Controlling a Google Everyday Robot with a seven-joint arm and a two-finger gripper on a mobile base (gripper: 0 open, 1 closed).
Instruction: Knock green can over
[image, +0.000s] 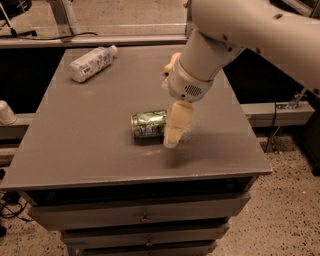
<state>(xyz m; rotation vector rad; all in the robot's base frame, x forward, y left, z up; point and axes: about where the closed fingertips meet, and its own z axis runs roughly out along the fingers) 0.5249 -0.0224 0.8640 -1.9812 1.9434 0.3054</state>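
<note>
The green can (148, 124) lies on its side near the middle of the grey table (90, 150), its silver end facing left. My gripper (170, 103) hangs over the table just right of the can, tilted. One cream finger (176, 125) points down beside the can's right end, touching or almost touching it. The other finger (171, 62) sticks out up and to the left. The jaws stand wide apart and hold nothing.
A clear plastic bottle with a white label (91, 63) lies at the table's far left corner. Drawers (145, 217) sit below the tabletop. A rail (280, 112) runs to the right, and a speckled floor (290, 200) surrounds the table.
</note>
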